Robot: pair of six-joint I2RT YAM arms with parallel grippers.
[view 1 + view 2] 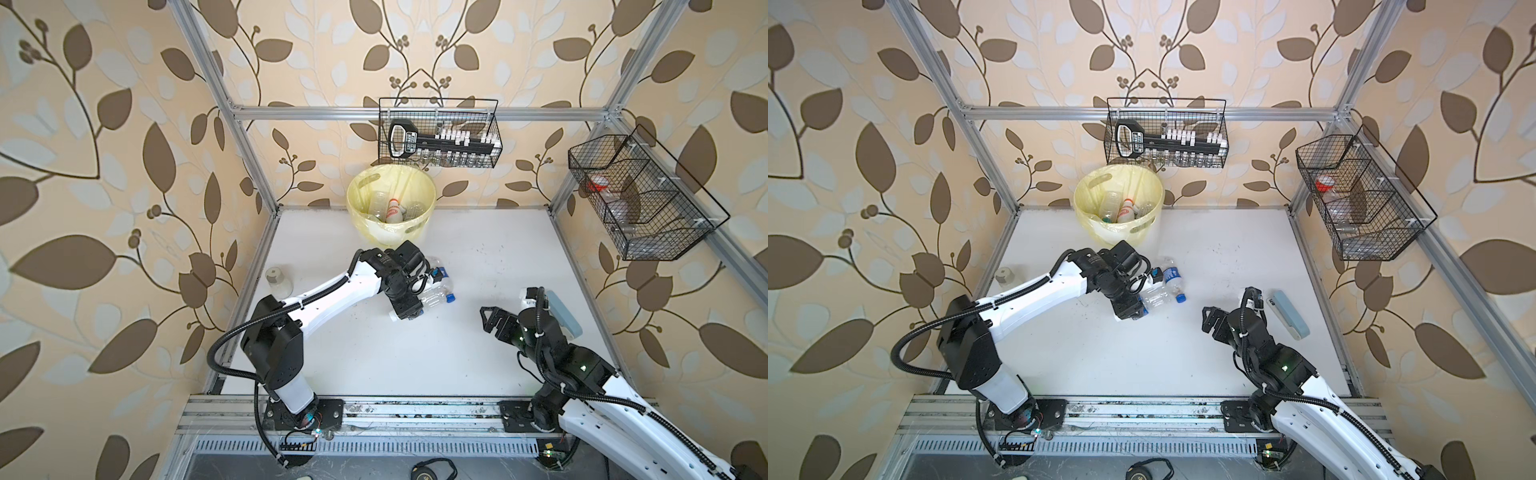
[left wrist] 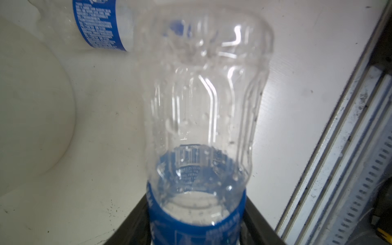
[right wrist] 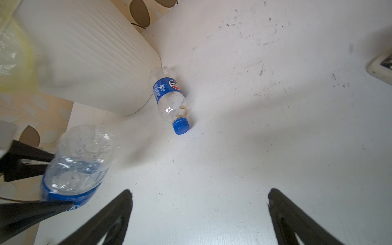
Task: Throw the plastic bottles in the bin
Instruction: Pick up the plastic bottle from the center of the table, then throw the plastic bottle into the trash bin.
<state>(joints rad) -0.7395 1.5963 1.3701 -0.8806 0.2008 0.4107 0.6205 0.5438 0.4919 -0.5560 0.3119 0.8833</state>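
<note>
Held bottle (image 2: 201,106): clear, blue label, pinched at the label between the jaws of the left gripper (image 2: 197,224), near centre in both top views. It's clear of the table (image 3: 275,127). Second bottle (image 3: 170,99), blue cap, lies on the table just beside the bin (image 3: 84,53), up and right of the held one in both top views. Bin sits top centre at the table's back edge, several binned bottles (image 1: 1125,210) inside. Right gripper (image 3: 199,192) lower right, jaws spread wide, nothing between them.
</note>
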